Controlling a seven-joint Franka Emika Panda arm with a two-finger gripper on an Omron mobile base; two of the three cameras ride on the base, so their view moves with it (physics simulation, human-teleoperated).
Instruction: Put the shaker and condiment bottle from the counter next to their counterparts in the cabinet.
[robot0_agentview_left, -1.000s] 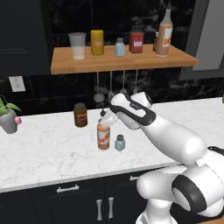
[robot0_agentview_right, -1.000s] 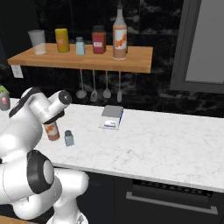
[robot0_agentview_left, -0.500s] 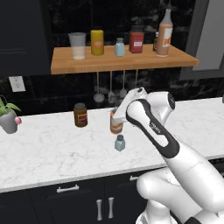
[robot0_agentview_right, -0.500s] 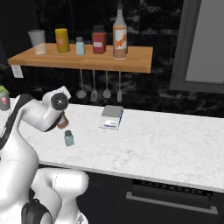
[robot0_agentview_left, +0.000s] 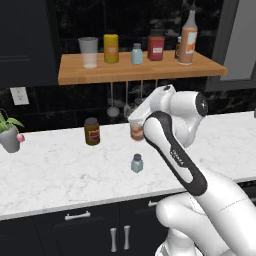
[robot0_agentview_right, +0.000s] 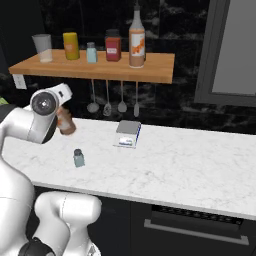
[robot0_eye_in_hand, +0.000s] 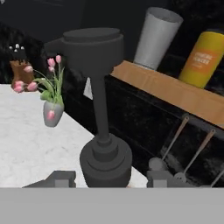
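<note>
Gripper (robot0_eye_in_hand: 107, 177) clamps the tall orange-brown condiment bottle (robot0_agentview_left: 137, 131) upright above the white marble counter (robot0_agentview_left: 60, 175), dark tip up; arm folded, elbow high, small pale-blue shaker (robot0_agentview_left: 137, 163) below.

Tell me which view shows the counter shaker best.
The left base view: the shaker stands whole and unblocked on the counter, in front of the arm. The right base view shows it whole too, but smaller, near the arm's elbow.
</note>
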